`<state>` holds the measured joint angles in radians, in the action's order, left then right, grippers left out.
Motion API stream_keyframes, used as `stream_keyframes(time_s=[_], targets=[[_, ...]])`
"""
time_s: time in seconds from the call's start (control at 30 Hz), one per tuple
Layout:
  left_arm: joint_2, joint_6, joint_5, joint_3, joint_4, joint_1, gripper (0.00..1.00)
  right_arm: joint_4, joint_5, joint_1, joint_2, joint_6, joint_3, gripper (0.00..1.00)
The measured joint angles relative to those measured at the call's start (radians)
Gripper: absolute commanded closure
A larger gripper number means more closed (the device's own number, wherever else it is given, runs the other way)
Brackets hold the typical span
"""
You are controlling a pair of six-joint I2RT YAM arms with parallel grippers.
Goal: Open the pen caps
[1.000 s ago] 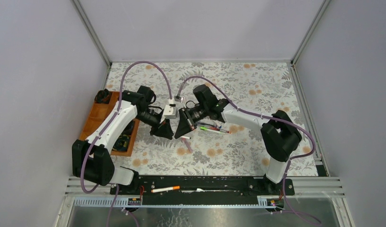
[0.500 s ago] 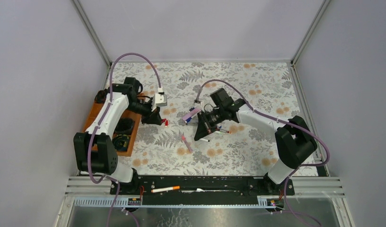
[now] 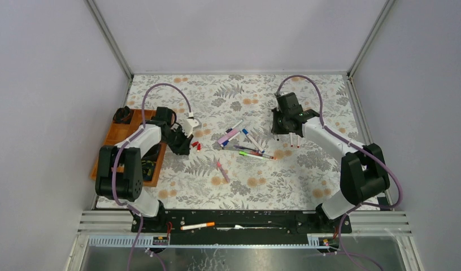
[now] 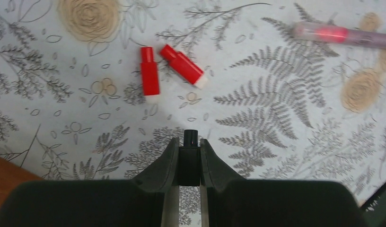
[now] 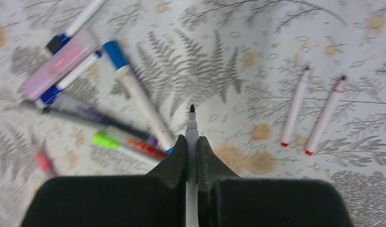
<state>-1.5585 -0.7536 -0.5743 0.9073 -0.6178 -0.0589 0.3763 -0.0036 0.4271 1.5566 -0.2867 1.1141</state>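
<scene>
My left gripper [image 4: 188, 142] is shut on a small black pen cap [image 4: 189, 158] and holds it just above the floral cloth. It sits at the left of the top view [image 3: 185, 143]. Two red caps [image 4: 149, 75] lie loose just beyond it and show in the top view too [image 3: 195, 145]. My right gripper [image 5: 191, 139] is shut on a white pen [image 5: 192, 127] with a bare black tip; in the top view it is at the back right [image 3: 282, 127]. Two uncapped white pens [image 5: 295, 108] lie to its right. A pile of capped pens [image 3: 246, 144] with a pink highlighter [image 5: 58, 64] lies mid-table.
A wooden tray [image 3: 116, 136] holding dark items stands at the left edge beside the left arm. A single pink pen [image 3: 221, 168] lies in front of the pile. An orange-ended pen [image 3: 197, 226] rests on the front rail between the arm bases.
The two grippers were together at the middle and have pulled apart. The left one went left with the black cap; the right one went right and back with the uncapped pen.
</scene>
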Motion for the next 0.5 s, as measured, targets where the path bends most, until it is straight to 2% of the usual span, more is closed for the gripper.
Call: stream_keyframes(time_s=[0.1,0.3,0.4,0.5], targets=[[-0.024,0.049,0.044,0.000,0.048,-0.004,0.92,-0.023,0.092,-0.014,0.049,0.000,0.000,0.98],[-0.062,0.095,0.094,0.000,0.079,-0.029,0.81,-0.050,0.163,-0.064,0.172,0.000,0.000,0.96],[-0.090,0.109,0.109,0.004,0.084,-0.042,0.71,-0.055,0.183,-0.076,0.220,0.000,0.001,0.93],[-0.096,0.125,0.111,0.011,0.088,-0.046,0.56,-0.060,0.198,-0.077,0.260,0.001,0.001,0.87]])
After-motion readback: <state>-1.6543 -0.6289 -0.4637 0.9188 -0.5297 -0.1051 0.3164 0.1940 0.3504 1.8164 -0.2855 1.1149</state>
